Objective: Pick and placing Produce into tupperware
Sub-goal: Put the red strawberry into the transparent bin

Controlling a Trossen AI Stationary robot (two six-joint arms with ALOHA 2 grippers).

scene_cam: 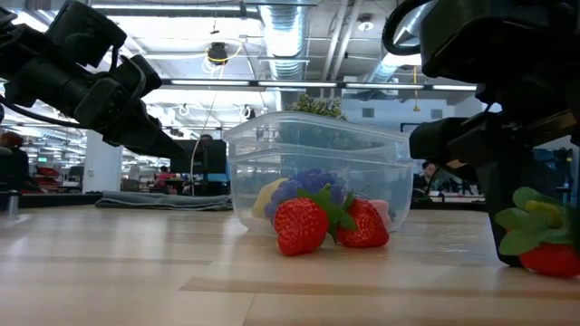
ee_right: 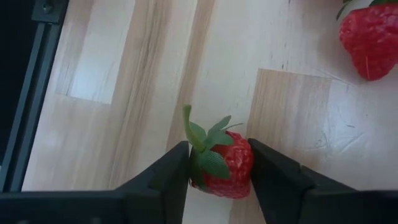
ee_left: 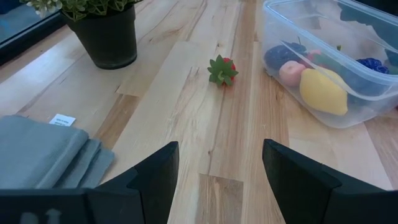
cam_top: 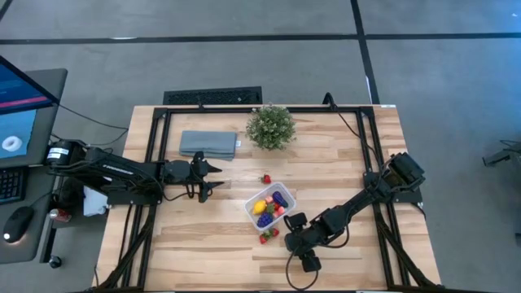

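Note:
The clear tupperware (cam_top: 271, 205) stands mid-table with a yellow piece (ee_left: 322, 91), purple and pink pieces inside. Two red strawberries (scene_cam: 302, 225) lie on the wood against its near wall. My right gripper (ee_right: 217, 171) is beside them, shut on a third strawberry (ee_right: 225, 167); in the high view the gripper (cam_top: 290, 234) covers that fruit. Another strawberry (cam_top: 265, 179) lies alone on the table beyond the box. My left gripper (ee_left: 217, 180) hangs open at the table's left (cam_top: 207, 177), pointing at that lone strawberry, nothing between its fingers. My right gripper pinches the strawberry between its two fingers, one on the leafy cap side (ee_right: 200, 163) and one on the red flank (ee_right: 247, 163). The fingers come steeply from above, slanting from the table's right. The fruit's underside (scene_cam: 548, 267) looks down at the tabletop.
A bushy potted plant (cam_top: 271, 126) stands at the far middle and a folded grey-blue cloth (cam_top: 208, 144) lies to its left. Black frame rails (cam_top: 155, 163) run along the table's sides. Bare wood lies along the near edge (cam_top: 203, 252).

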